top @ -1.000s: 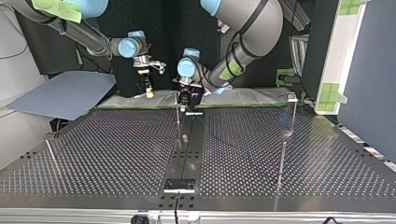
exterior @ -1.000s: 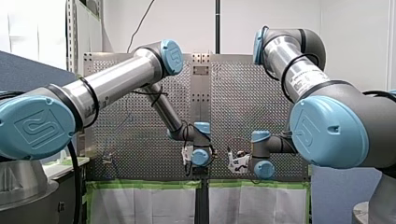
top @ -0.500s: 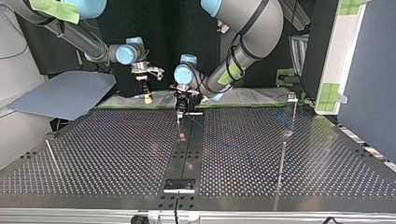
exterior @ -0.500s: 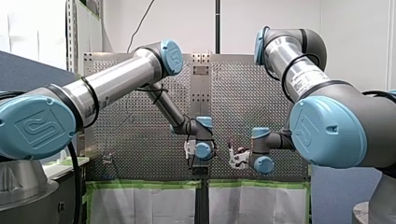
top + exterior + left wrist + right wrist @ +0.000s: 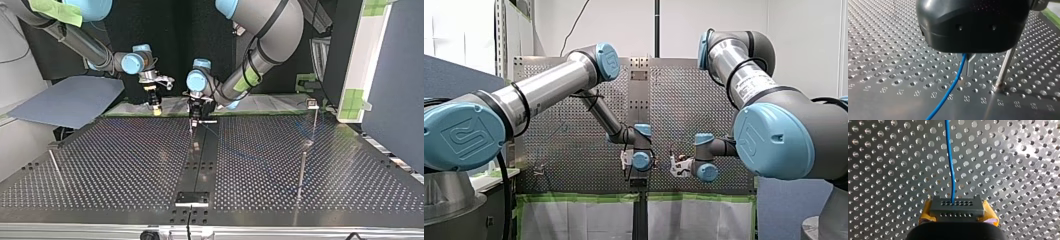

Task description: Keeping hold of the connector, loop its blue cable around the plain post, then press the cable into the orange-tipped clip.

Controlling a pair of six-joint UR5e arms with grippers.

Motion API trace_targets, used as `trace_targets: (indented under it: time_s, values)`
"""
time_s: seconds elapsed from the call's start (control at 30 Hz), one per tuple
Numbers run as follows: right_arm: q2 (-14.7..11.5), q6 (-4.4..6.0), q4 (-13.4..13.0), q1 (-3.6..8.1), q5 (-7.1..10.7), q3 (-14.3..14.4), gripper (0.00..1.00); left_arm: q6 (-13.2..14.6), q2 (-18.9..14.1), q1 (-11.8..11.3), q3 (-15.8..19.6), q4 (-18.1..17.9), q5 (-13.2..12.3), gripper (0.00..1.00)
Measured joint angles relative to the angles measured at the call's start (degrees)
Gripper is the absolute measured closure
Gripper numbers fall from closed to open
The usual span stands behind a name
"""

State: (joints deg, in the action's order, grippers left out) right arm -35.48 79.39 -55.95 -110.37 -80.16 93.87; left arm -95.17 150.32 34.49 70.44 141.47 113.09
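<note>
In the right wrist view my right gripper (image 5: 956,213) is shut on the grey connector (image 5: 956,206), with a yellow pad on each side of it. The blue cable (image 5: 951,162) runs out of the connector over the perforated plate. In the left wrist view the blue cable (image 5: 951,86) comes out at the shut metal fingers (image 5: 970,65) of my left gripper (image 5: 969,62) and drops to the plate. A plain metal post (image 5: 1005,65) stands just beside those fingers. In the top view my left gripper (image 5: 196,111) is by this thin post (image 5: 191,131), and my right gripper (image 5: 154,106) hangs beside it at the far edge.
In the top view a tall post (image 5: 301,170) and a rod with a small head (image 5: 313,116) stand at the right, and a slanted rod (image 5: 55,164) lies at the left. A black strip (image 5: 200,160) runs down the middle of the perforated table (image 5: 125,165). Green tape lines the far edge.
My left gripper shifted slightly to the top view's left, closer to the thin post, then held still. My right gripper with the connector drifted toward the top view's left.
</note>
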Motion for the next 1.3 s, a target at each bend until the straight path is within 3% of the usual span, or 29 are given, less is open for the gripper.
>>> trace_targets:
  time_s: [0.33, 0.83, 1.13, 1.2, 1.3]
  values:
    - [0.0, -0.08, 0.1, 1.46, 0.77, 0.0, 1.00, 0.2, 0.0, 0.1, 0.0, 1.5, 1.9, 1.00]
    - [0.0, 0.16, 2.8, 3.19, 0.71, 0.0, 1.00, 1.3, 0.0, 0.3, 0.3, 7.9, 7.1, 1.00]
    - [0.0, 0.02, 3.5, 3.34, 0.68, 0.0, 1.00, 1.4, 0.0, 0.4, 0.3, 8.5, 7.1, 1.00]
    - [0.0, -0.06, 3.7, 3.35, 0.68, 0.0, 1.00, 1.4, 0.0, 0.4, 0.3, 8.5, 7.1, 0.90]
    - [0.0, -0.14, 3.8, 3.35, 0.69, 0.0, 1.00, 1.4, 0.0, 0.4, 0.3, 8.5, 6.8, 0.90]
